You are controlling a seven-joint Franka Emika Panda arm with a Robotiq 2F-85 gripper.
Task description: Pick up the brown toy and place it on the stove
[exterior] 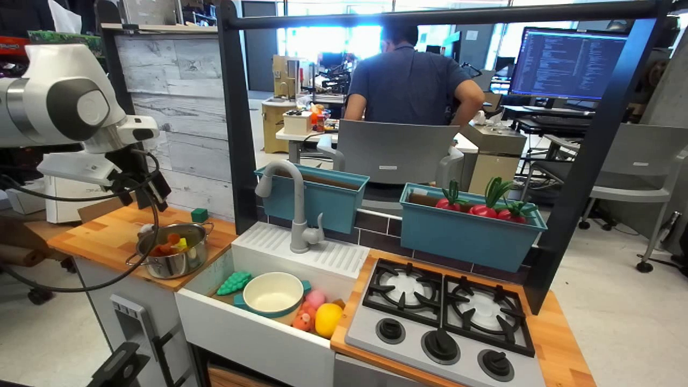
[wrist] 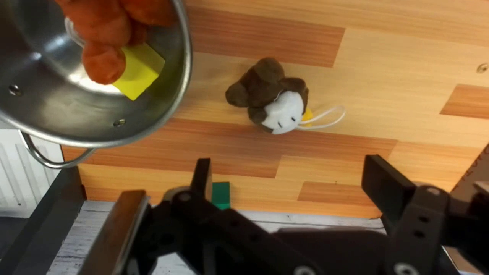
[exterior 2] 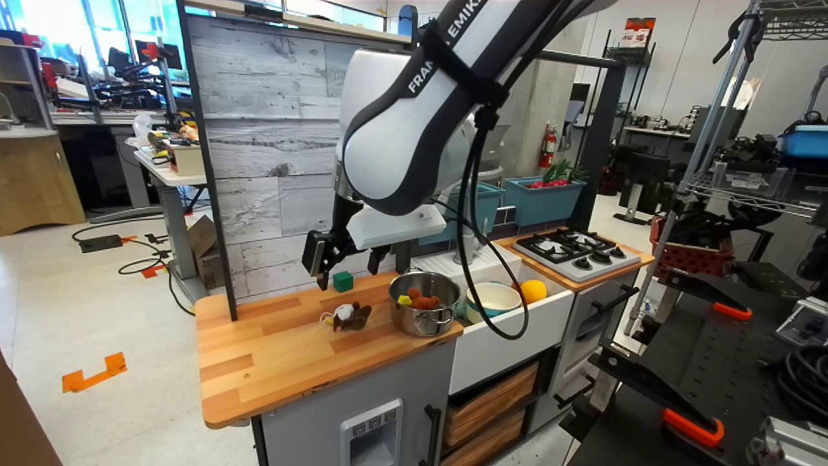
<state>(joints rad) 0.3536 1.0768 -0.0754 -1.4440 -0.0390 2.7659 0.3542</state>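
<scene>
The brown toy (wrist: 263, 86) is a small dark-brown plush with a white face and a thin white loop. It lies on the wooden counter in the wrist view and in an exterior view (exterior 2: 359, 317), beside the metal pot. In an exterior view only a whitish bit (exterior: 145, 229) shows behind the pot. My gripper (wrist: 286, 160) is open and empty. It hangs above the counter near the wall panel, apart from the toy, and shows in both exterior views (exterior: 154, 203) (exterior 2: 348, 277). The stove (exterior: 371, 329), with black grates and knobs, stands beyond the sink, also in an exterior view (exterior 2: 560, 260).
The metal pot (exterior 2: 424, 318) holds orange and yellow things. A green block (exterior 2: 343, 281) sits near the wall panel (exterior 2: 259, 194). The white sink (exterior: 258, 349), with a grey faucet (exterior: 298, 209), holds a cream bowl (exterior: 273, 293) and toys. Teal planters (exterior: 467, 236) stand behind.
</scene>
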